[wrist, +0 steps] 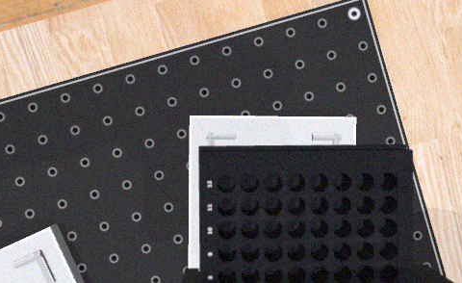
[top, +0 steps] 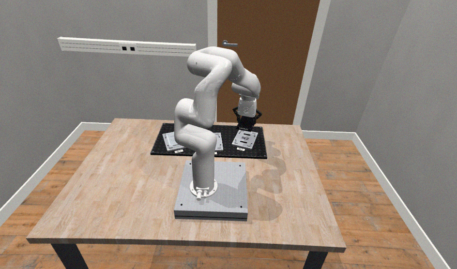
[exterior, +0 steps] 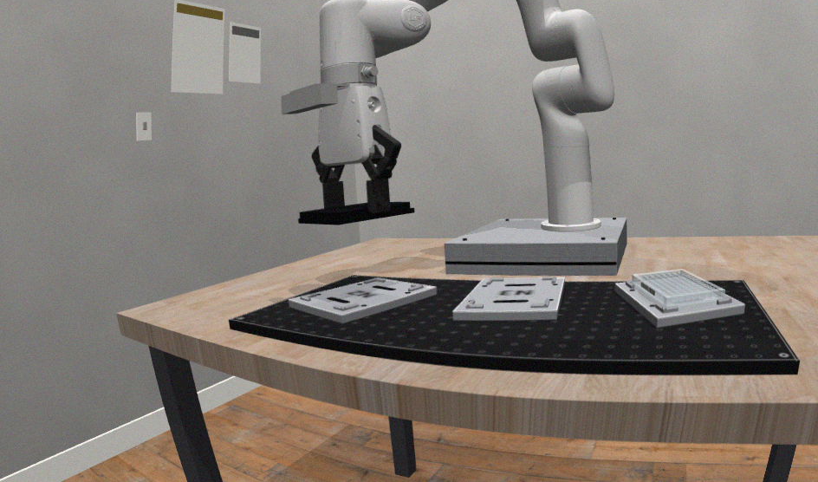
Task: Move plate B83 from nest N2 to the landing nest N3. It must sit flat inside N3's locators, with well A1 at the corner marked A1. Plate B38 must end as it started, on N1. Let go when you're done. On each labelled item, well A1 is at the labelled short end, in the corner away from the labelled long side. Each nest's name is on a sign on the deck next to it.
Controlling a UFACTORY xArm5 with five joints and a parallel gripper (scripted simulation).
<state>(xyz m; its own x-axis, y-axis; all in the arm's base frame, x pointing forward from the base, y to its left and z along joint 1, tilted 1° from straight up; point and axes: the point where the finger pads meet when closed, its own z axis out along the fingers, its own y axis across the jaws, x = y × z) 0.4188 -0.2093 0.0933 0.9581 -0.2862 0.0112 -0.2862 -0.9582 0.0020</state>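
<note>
My arm is blocking the middle grey nest plate (exterior: 509, 299) in the top view, and the nest signs there are too small to read. In the wrist view my fingers are cut off at the bottom edge, and the flat black multi-well plate (wrist: 307, 212) is running out of frame at the bottom. Its row marks are blurry, so I cannot read any label or find corner A1.

The exterior view is showing what the others are not: my black two-finger gripper (exterior: 355, 202) is clamping the black plate (exterior: 355, 212) by its long sides, holding it level and well above the grey nest plate at centre left (exterior: 361, 296), which is sitting bare. Only this view is showing the clear multi-well plate (exterior: 678, 287) clearly, seated on the grey nest at right (exterior: 678, 308). The wrist view alone is showing the held plate overlapping that bare nest (wrist: 269, 130) from above, offset toward lower right, near a corner of the black perforated deck board (wrist: 100, 144).

My arm is folding up high and over, wrist pointing straight down, fingers spread wide on the plate.
</note>
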